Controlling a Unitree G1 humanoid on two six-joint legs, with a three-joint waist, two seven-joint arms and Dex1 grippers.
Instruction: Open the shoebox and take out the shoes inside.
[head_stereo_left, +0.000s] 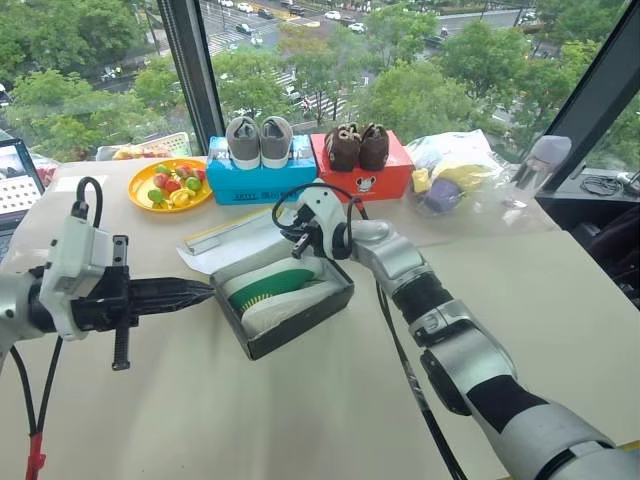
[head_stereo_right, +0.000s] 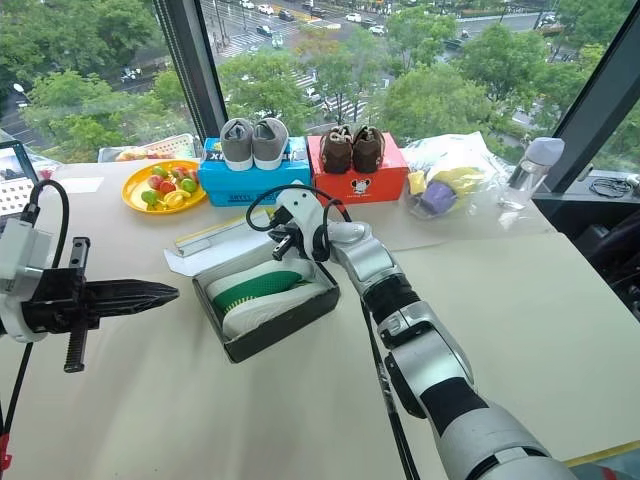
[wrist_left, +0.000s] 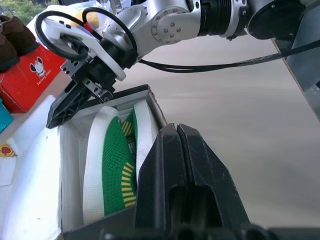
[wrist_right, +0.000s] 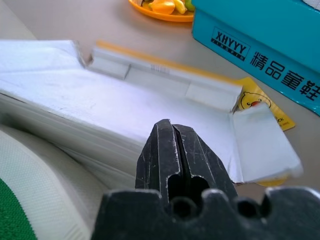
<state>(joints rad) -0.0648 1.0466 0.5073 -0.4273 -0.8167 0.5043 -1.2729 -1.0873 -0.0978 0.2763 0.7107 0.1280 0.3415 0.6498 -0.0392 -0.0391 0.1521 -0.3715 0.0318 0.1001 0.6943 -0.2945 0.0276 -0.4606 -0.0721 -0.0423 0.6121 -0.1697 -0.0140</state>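
The shoebox stands open in the middle of the table, with black sides and a white inside. The green shoes with white soles lie on their sides in it. Its lid lies upside down just behind it, white inside with a yellow edge. My right gripper is shut and empty over the box's far rim, pointing toward the lid. To the left of the box my left gripper is shut and empty, level, its tip close to the box's left wall.
Behind the lid stand a blue box with grey shoes and a red box with brown shoes. A yellow plate of fruit is at the back left, a plastic bag and a bottle at the back right.
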